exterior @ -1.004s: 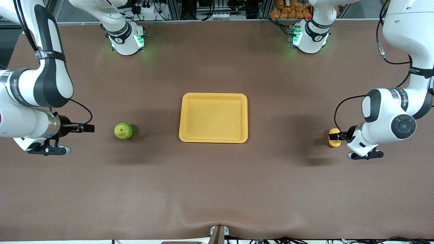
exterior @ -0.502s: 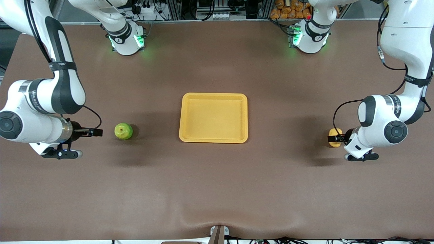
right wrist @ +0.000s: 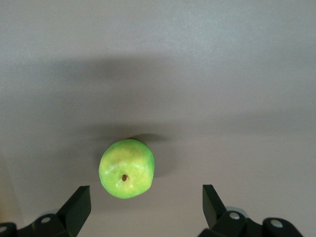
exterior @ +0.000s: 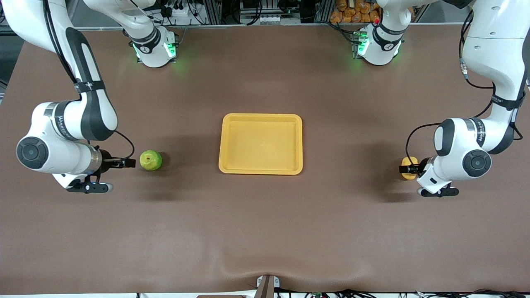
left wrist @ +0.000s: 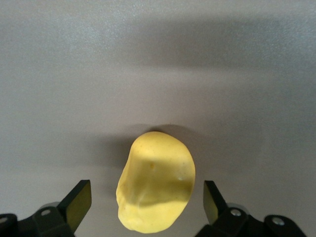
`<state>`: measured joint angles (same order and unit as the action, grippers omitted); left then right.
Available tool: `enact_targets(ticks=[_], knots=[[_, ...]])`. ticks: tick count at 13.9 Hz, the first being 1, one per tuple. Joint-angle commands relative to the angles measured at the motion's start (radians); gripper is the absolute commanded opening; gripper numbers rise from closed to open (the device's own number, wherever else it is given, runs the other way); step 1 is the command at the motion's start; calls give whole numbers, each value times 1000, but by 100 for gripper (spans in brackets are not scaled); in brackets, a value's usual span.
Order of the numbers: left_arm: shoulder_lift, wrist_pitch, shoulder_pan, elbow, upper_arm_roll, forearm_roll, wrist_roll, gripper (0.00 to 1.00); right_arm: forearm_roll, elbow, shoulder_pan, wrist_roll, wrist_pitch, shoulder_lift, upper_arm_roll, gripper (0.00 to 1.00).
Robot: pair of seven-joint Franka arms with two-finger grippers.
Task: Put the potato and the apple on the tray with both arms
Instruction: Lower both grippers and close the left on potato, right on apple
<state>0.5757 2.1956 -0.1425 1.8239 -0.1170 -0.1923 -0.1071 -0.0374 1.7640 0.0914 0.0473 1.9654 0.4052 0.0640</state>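
The yellow-orange tray (exterior: 260, 118) lies at the table's middle, with nothing in it. The green apple (exterior: 150, 160) sits on the table toward the right arm's end; it also shows in the right wrist view (right wrist: 127, 168). My right gripper (exterior: 129, 163) is open, raised above the apple, with a gap to it. The yellow potato (exterior: 409, 160) lies toward the left arm's end; it also shows in the left wrist view (left wrist: 155, 181). My left gripper (exterior: 405, 169) is open with its fingers on either side of the potato, not touching it.
The brown table (exterior: 265, 231) spreads wide round the tray. Both arm bases (exterior: 154, 47) stand along the edge farthest from the front camera. A small mount (exterior: 267, 285) sits at the nearest edge.
My right gripper has moved toward the apple and is still well above it. My left gripper has come down toward the potato. Apple, potato and tray have not moved.
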Motion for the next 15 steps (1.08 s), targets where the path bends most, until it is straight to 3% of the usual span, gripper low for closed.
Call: enact_targets(ticks=[1, 8, 10, 13, 15], knots=[[0, 10, 3, 12, -10, -21, 6, 100, -19, 49, 34, -3, 62, -5, 4, 100], [-4, 10, 3, 32, -50, -122, 7, 93, -19, 116, 39, -3, 157, 20, 4, 100], [0, 24, 3, 37, -50, -124, 7, 81, -19, 156, 41, -1, 208, 20, 4, 100], [1, 42, 1, 45, -50, -136, 7, 79, -21, 170, 56, 0, 220, 21, 4, 100], [1, 42, 0, 46, -50, -136, 9, 61, -21, 192, 57, 2, 245, 23, 2, 100]])
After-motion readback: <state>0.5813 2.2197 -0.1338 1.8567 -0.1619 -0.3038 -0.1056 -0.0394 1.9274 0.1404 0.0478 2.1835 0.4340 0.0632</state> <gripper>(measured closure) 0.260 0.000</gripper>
